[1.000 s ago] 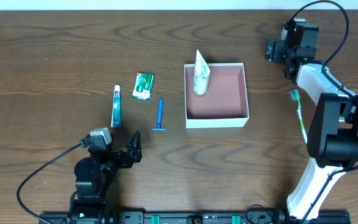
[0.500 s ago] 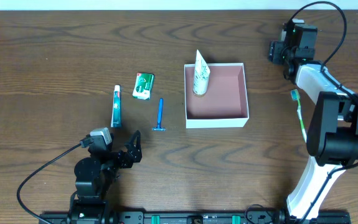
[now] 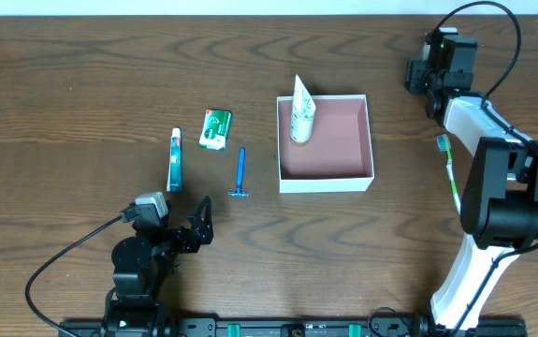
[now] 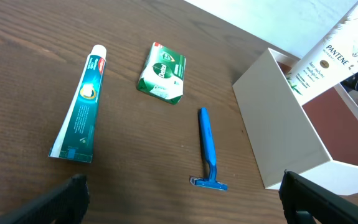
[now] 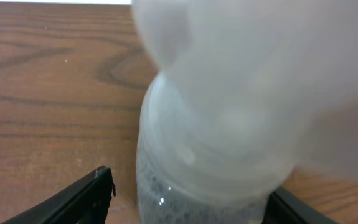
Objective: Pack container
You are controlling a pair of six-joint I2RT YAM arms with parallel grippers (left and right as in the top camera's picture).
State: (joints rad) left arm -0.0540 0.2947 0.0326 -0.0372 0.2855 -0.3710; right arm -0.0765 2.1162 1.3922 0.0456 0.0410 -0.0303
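Container (image 3: 325, 184) sits mid-desk (image 3: 81, 103), one tube (image 3: 300, 112) leaning in its far left corner; the left tool (image 3: 196, 225) hangs released near the unpacked toothpaste (image 3: 175, 160), packet (image 3: 216, 129) and razor (image 3: 240, 173), while the right tool (image 3: 421, 75) straddles a pale bottle (image 5: 210, 124), presumably for pickup, grip undeterminable.

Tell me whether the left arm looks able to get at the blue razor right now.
Probably yes. The left gripper stands open just short of the blue razor, which lies flat on bare table, apart from the green packet and the container wall, with nothing over it.
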